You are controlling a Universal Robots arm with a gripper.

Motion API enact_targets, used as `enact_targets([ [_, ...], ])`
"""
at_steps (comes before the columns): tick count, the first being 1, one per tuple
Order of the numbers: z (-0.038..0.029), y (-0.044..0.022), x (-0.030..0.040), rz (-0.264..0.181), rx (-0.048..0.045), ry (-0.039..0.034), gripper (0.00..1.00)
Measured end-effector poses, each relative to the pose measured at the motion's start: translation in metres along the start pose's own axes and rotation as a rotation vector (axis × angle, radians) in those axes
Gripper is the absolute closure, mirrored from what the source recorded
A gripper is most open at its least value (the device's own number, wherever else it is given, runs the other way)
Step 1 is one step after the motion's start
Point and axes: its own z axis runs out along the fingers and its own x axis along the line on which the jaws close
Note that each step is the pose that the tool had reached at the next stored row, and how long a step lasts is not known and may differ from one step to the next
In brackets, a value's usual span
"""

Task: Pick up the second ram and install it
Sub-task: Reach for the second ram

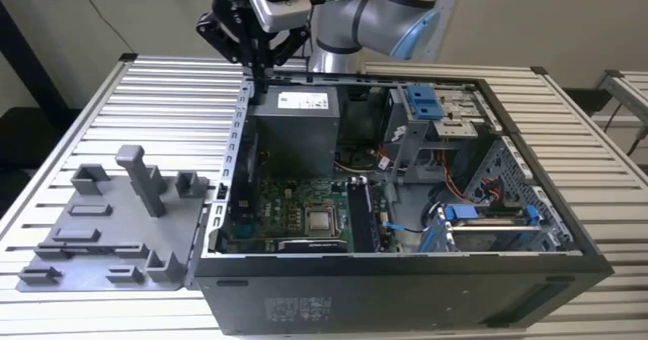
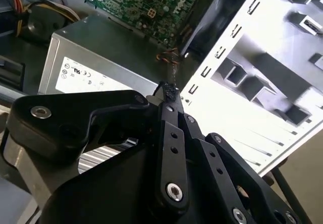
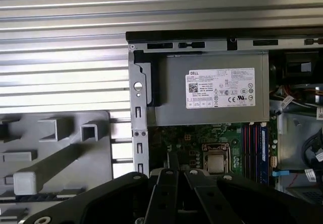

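I see a blue ram stick (image 3: pixel 261 151) seated in the motherboard (image 3: pixel 187 139) near the power supply (image 3: pixel 212 95); I can't tell whether it's the second. The gripper (image 1: pixel 259 86) points straight down over the power supply's outer corner, jaws pressed together, holding nothing.

I look down on a slatted metal table (image 1: pixel 91 120). An open black computer case (image 1: pixel 405 302) lies on its side toward the exterior view's right. A grey fixture plate (image 1: pixel 71 237) with upright blocks lies just beside it, on the left.
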Motion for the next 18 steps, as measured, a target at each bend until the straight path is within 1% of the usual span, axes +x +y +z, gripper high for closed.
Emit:
enact_targets([
  [4,0.0,-0.0002,0.0023,0.0,0.0001,0.0008,0.89],
  [8,0.0,-0.0006,0.0077,-0.001,0.0001,0.0009,0.89],
  [18,-0.0003,-0.0028,0.0297,-0.008,0.0,0.0012,0.89],
])
